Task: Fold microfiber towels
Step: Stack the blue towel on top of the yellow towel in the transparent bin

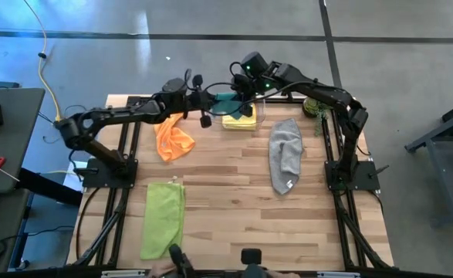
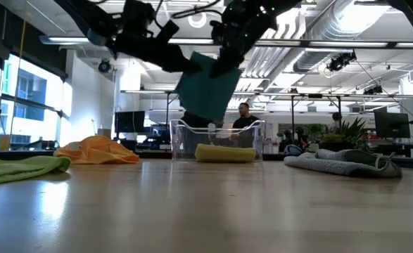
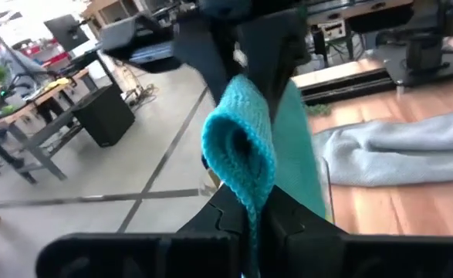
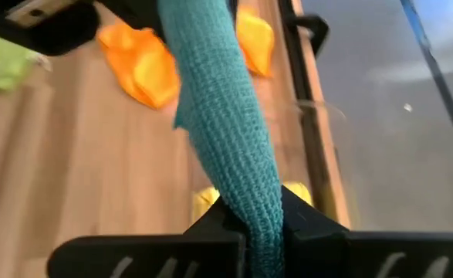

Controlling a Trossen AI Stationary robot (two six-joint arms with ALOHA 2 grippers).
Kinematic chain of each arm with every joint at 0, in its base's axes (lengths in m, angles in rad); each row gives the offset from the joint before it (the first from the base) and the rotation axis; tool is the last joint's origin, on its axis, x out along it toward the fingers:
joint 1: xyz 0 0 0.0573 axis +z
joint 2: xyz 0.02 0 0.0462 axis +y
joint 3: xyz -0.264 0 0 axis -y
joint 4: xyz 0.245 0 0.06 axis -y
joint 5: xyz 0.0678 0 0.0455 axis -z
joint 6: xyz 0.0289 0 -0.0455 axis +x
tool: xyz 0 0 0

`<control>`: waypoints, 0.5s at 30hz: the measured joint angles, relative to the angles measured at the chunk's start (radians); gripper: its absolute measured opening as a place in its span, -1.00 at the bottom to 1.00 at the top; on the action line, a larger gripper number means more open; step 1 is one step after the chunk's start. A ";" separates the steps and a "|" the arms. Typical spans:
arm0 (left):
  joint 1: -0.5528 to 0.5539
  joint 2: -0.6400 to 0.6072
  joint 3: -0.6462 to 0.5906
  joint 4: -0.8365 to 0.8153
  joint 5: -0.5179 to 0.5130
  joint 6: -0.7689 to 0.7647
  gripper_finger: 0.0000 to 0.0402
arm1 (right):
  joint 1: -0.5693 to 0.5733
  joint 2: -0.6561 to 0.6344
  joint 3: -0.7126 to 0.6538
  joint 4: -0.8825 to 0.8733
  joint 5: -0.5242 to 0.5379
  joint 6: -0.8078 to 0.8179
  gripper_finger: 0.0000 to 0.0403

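Note:
The teal towel (image 2: pixel 206 88) hangs between my two grippers above the clear bin (image 2: pixel 252 137) at the table's far middle. My left gripper (image 1: pixel 209 100) and my right gripper (image 1: pixel 244 91) are both shut on it. The yellow towel (image 1: pixel 240 121) lies in the bin. The orange towel (image 1: pixel 174 139) lies crumpled at the far left. The grey towel (image 1: pixel 285 154) lies folded long at the right. The lime green towel (image 1: pixel 163 216) lies folded long at the near left. My left gripper pinches the teal towel between its two fingers at a doubled-over upper edge (image 3: pixel 251 197); the cloth loops in a fold just past the fingertips. The fingers come about level from the table's left. The towel hangs clear of the table. My right gripper pinches the teal towel between its two fingers at an upper edge (image 4: pixel 253 212), bunched into several layers, coming from the table's right and slanting down. The towel runs on toward my left gripper and hangs below, its lower edge (image 2: pixel 200 116) near the bin's rim.
A small potted plant (image 1: pixel 314 108) stands at the table's far right corner. Bare wood lies in the table's middle and near right (image 1: pixel 288 232). People and desks show in the room beyond the far edge.

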 joint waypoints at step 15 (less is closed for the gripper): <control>0.066 0.266 0.034 0.226 0.009 0.181 -1.00 | -0.047 0.001 -0.185 0.202 0.222 -0.183 -1.00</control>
